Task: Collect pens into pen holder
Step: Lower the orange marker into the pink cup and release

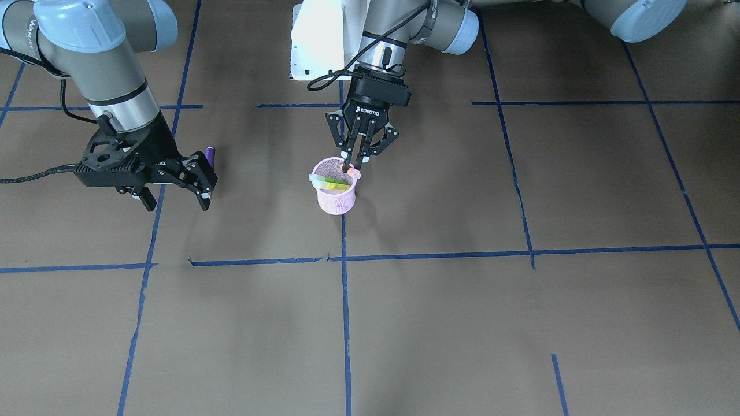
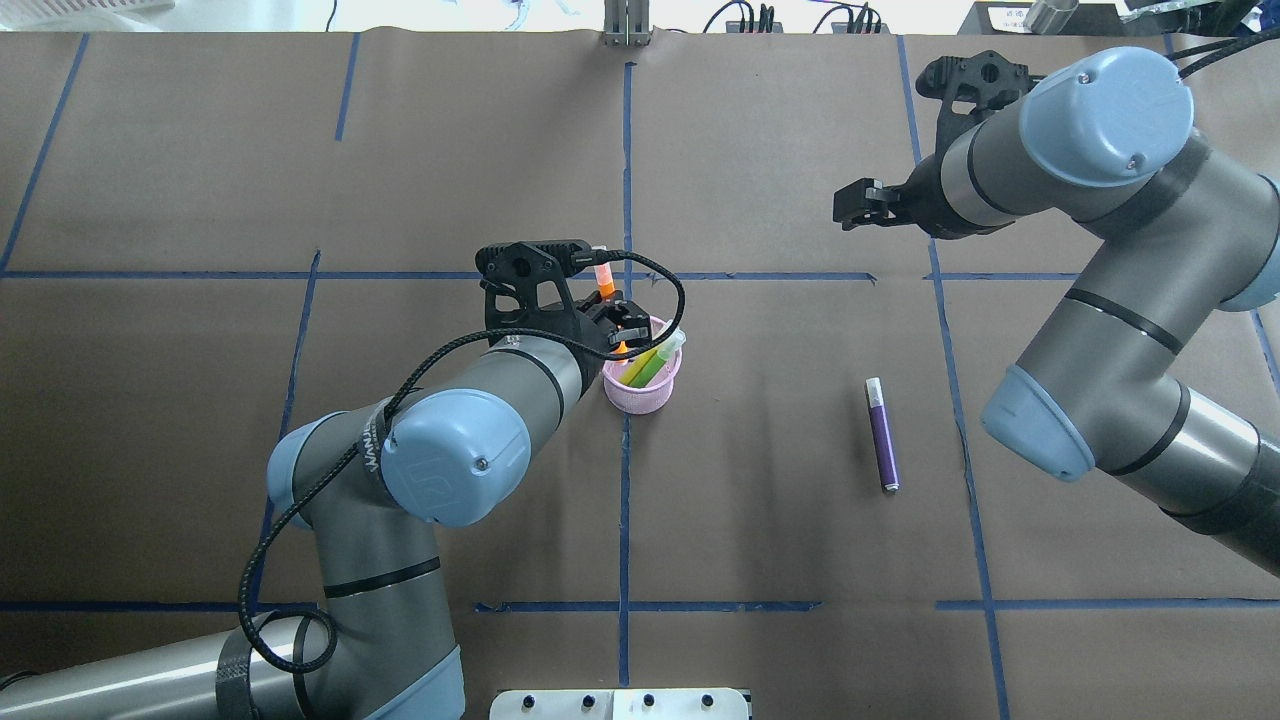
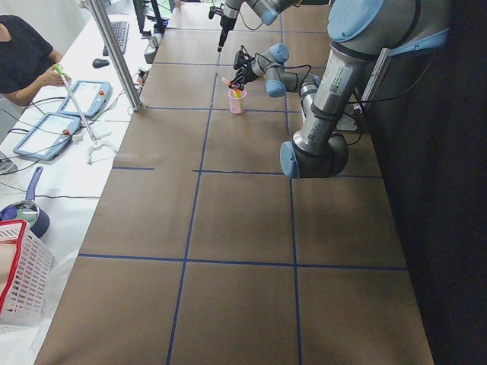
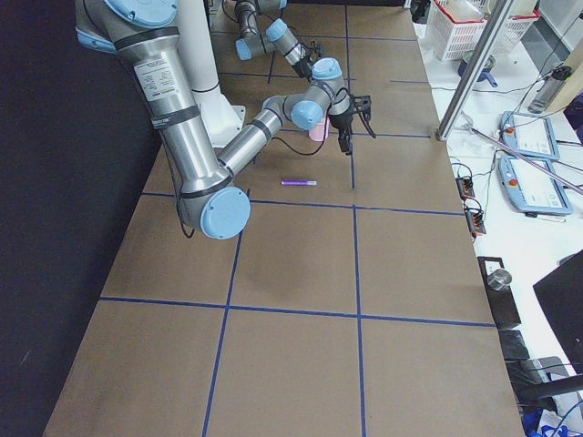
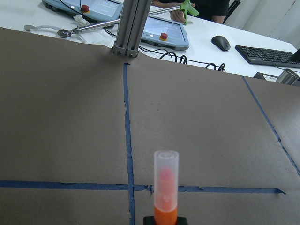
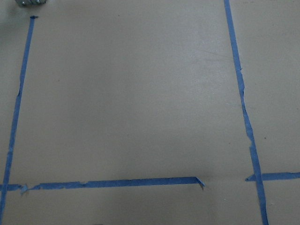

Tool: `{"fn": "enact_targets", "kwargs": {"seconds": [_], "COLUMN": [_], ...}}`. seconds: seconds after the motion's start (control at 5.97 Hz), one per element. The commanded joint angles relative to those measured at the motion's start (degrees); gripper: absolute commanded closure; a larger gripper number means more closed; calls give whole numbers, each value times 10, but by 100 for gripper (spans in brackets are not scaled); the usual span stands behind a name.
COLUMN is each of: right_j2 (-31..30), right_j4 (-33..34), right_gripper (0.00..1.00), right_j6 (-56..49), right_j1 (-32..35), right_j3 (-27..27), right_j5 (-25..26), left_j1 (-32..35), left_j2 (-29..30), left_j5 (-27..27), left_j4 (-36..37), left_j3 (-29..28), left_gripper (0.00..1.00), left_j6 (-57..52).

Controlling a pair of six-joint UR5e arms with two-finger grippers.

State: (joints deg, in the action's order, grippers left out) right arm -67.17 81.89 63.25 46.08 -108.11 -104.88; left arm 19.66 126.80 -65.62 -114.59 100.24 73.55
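The pink mesh pen holder point(image 1: 335, 200) point(image 2: 641, 396) stands near the table's middle. A green pen point(image 1: 333, 184) point(image 2: 655, 363) leans inside it. My left gripper point(image 1: 353, 164) point(image 2: 616, 327) hovers right over the holder's rim, shut on the orange pen point(image 2: 604, 281) point(image 5: 165, 187). That pen's lower end dips into the holder's mouth and its pale cap points up. The purple pen point(image 2: 881, 436) point(image 4: 299, 183) lies flat on the table, apart from the holder. My right gripper point(image 1: 176, 200) point(image 2: 856, 207) hangs open and empty above the table, beyond the purple pen.
Blue tape lines cross the brown table cover point(image 2: 760, 520). A white base plate point(image 1: 318, 40) sits behind the holder. A metal post point(image 5: 133, 26) stands at the far edge. A person point(image 3: 23, 57), tablets and a white basket with a red rim point(image 3: 19, 274) are beside the table.
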Motion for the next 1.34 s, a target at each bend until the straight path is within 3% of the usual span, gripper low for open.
{"fn": "enact_targets", "kwargs": {"seconds": [0.0,0.17,0.33,0.5,1.0,1.17], "right_j2": [-2,-2,-2,-2,-1,-2], "right_j4": [-1,-1,-1,0,2,6], "right_gripper": [0,0,0,0,0,1], "right_j6": [-1,-1,-1,-1,5,4], "right_j1": [-1,-2,-3,-3,-33,-32], "right_j3": [2,2,2,2,21,32], "right_j5": [1,0,1,1,-10,-80], "left_j1": [-6,-5,-5,-5,19,41], "left_j2": [7,17,16,16,10,-9], "left_j5": [0,0,0,0,-4,-45], "left_j4": [0,0,0,0,-5,-21], "left_j3": [-6,-17,-17,-16,20,26], "left_gripper": [93,78,5,0,0,0], "left_j6": [-1,-1,-11,-22,-56,-80]}}
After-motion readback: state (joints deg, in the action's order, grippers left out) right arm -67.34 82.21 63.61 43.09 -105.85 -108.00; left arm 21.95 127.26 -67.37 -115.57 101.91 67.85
